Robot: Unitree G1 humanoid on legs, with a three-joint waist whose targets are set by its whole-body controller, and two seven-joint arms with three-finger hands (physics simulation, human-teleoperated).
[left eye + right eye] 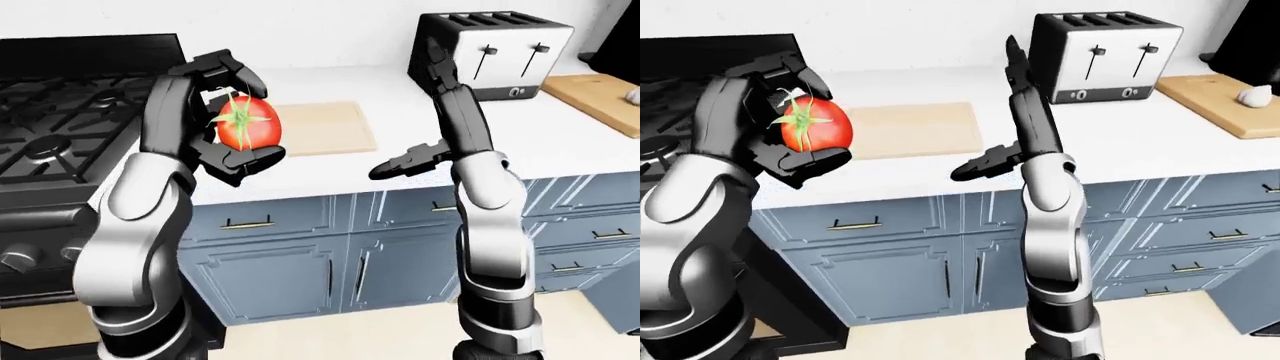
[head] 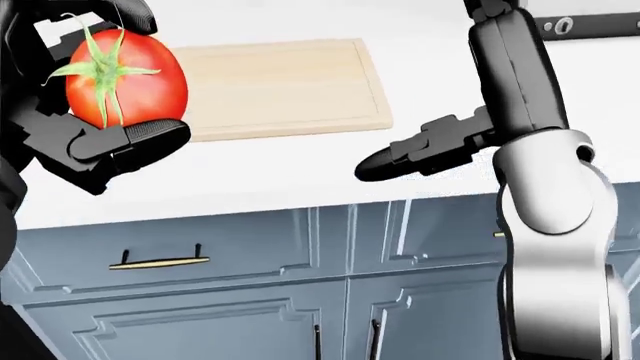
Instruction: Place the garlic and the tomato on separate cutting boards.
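The white bench [image 1: 400, 161] ran from the stove [image 1: 60, 127] at its left end to a toaster [image 1: 495, 52] near its far edge, and it carried two boards. The pale cutting board [image 2: 290, 86] lay near the bench's middle, bare, with its long axis running along the bench. The darker cutting board [image 1: 1215, 101] sat at the bench's right end, already bearing the garlic [image 1: 1252, 94] near its right edge, so I judged that half of the task done.

The left hand [image 2: 95, 90] held the tomato [image 2: 125, 79] up in the air, above the bench's near edge and just left of the pale board's left edge. Its fingers were closed round the fruit, one finger curled underneath and the others over the top and behind, with the green stem turned toward the cameras.

The right hand [image 2: 420, 154] stood spread and empty (one finger pointing left, low over the bench's near edge), beside the pale board's near right corner and touching nothing.

What mattered for the coming move was plain: the free board lay to the right of the tomato and farther in from the bench's near edge, and the left hand was the one carrying it. My guess was a short carry rightward and inward, then a lowering.
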